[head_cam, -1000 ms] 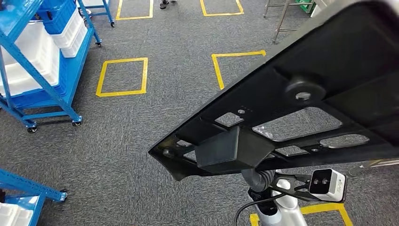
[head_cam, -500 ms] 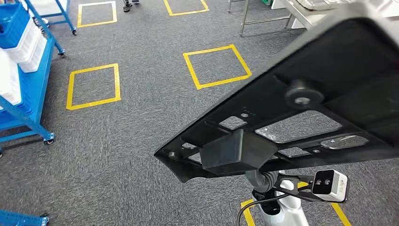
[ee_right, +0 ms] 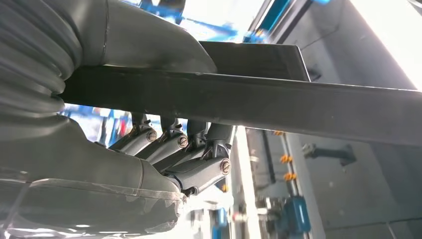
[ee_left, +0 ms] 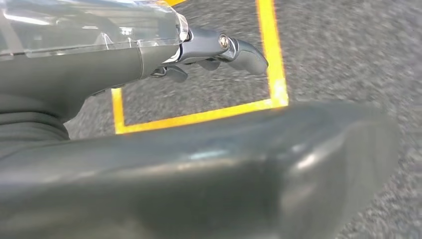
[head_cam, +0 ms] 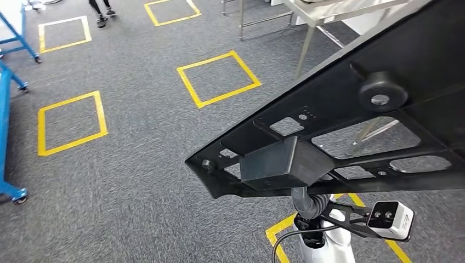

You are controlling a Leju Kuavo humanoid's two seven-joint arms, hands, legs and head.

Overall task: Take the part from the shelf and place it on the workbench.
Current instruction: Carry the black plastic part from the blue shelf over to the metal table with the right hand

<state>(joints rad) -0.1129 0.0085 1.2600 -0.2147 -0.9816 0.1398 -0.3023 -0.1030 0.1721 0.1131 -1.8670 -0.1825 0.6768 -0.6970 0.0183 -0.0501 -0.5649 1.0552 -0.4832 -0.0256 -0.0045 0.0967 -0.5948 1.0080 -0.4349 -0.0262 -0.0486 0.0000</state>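
Right hand [ee_right: 164, 149] clamps the black panel part [head_cam: 351, 126], thumb over, fingers under; long axis points toward the steel workbench [head_cam: 329, 8] ahead. Left hand [ee_left: 199, 52] fingers loosely curled, empty.

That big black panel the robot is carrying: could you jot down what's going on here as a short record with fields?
Carried item: black plastic panel with cut-out openings and a round knob
Held by: right robot hand, thumb on one face and fingers on the other
Left robot hand: holds nothing, fingers partly curled, above the carpet
Floor: grey carpet with yellow taped squares
Ahead: metal workbench, upper right in the head view
Side: blue shelf cart, at the left edge
Also present: a person's legs, far back
Task status: panel not yet on the workbench
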